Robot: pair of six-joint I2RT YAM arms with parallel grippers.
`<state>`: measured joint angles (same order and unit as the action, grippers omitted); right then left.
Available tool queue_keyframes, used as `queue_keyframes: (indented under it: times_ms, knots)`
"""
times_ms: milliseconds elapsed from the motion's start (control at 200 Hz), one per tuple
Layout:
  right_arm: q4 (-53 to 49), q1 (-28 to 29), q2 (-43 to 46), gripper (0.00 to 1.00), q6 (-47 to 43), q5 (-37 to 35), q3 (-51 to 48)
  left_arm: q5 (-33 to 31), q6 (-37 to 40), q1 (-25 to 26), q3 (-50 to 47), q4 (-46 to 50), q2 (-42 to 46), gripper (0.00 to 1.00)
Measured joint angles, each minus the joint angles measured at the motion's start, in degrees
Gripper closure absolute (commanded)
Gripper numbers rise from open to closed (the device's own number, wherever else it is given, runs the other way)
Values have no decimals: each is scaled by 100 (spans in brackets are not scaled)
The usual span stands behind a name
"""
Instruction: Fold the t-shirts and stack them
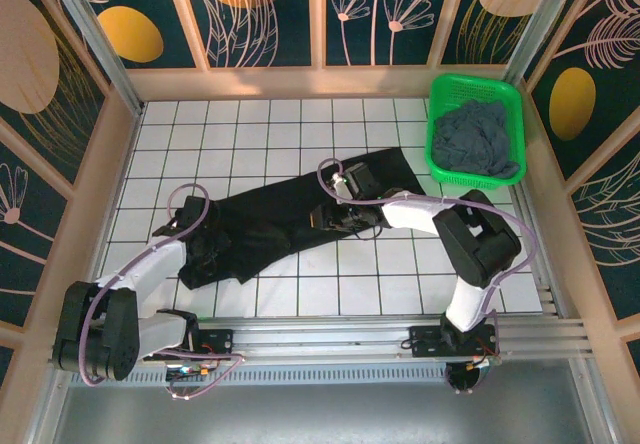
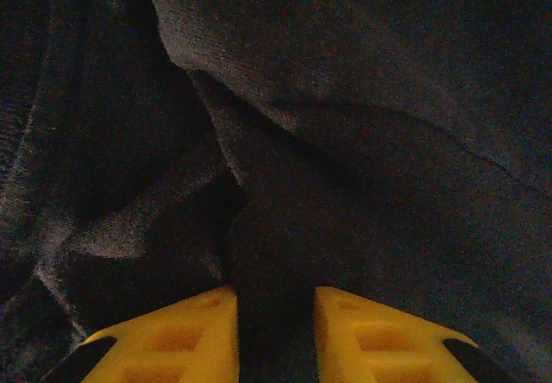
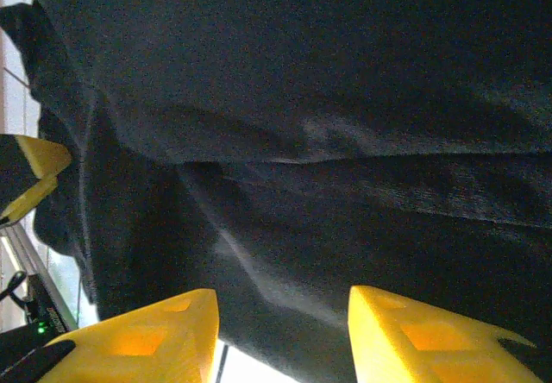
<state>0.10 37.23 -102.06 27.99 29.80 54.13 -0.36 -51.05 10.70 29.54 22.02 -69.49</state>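
The black t-shirt [image 1: 270,219] lies stretched diagonally across the white tiles, rumpled at its lower left end. My left gripper [image 1: 212,252] sits on that end. In the left wrist view it [image 2: 276,301] is still part open, closing over the black t-shirt [image 2: 362,98]. My right gripper [image 1: 325,219] is over the shirt's middle. In the right wrist view it [image 3: 283,301] stands open, with the edge of the black t-shirt [image 3: 302,55] lying between its yellow fingers. The slate grey-blue t-shirt [image 1: 478,136] lies crumpled in the basket.
The green mesh basket [image 1: 475,81] stands in the far right corner against the wooden wall. Wooden walls close in the tiled floor on three sides. Bare tiles lie in front of the shirt and at the far left. A metal rail runs along the near edge.
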Motion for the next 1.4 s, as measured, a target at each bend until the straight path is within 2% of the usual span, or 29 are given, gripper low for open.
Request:
queue_keyframes:
  times_ms: [95,270,551,1186,1401]
  knots:
    - [-50,0,-68,56,0,-22,0,4,24,0,63,68,0,72]
    - [-55,0,-125,55,0,-37,2,4,114,0,136,79,-109,79]
    - [-74,-4,-131,56,61,-42,17,-4,273,0,146,160,-164,100]
    - [-170,-11,-247,56,66,-149,68,-236,-28,0,887,1513,817,100]
    - [-210,-13,-258,56,63,-155,90,-271,-48,0,1012,1635,802,89]
